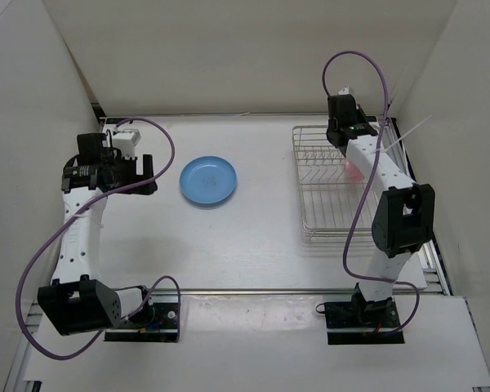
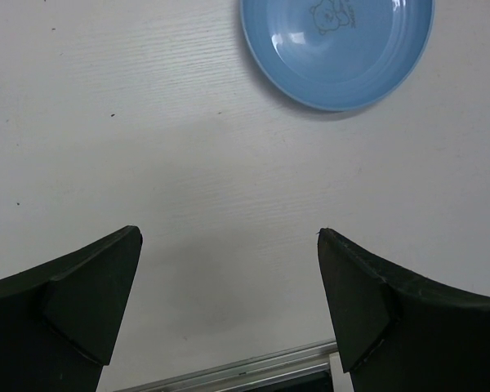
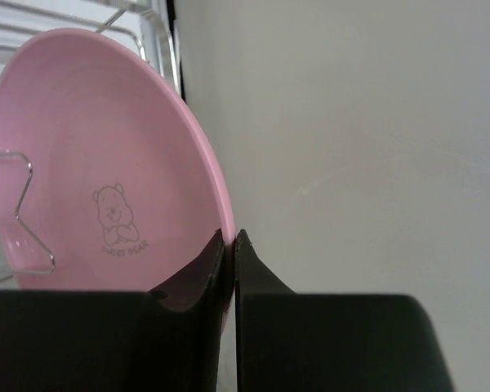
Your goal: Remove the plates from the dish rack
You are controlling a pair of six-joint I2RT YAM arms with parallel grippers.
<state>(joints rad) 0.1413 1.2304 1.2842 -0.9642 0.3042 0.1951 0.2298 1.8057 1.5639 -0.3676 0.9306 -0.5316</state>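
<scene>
Here pink plate (image 3: pixel 106 163) in dish rack (image 1: pixel 331 208), right pincer (image 3: pixel 231 245) nipping rim; left pincer (image 2: pixel 229 237) wide, empty.

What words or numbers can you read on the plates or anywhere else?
"SWEET BEAR", as best it reads, small and faint: under the bear drawing on the pink plate standing in the dish rack.
Blue plate: a drawn bear too, cut off by the picture's edge, with no words that can be read.
No other text can be read anywhere.

Open table (image 1: pixel 261 245) lies between blue plate (image 1: pixel 208 180) and dish rack (image 1: pixel 327 214); wire dividers (image 3: pixel 23 192) crowd the pink plate (image 3: pixel 90 147).
</scene>
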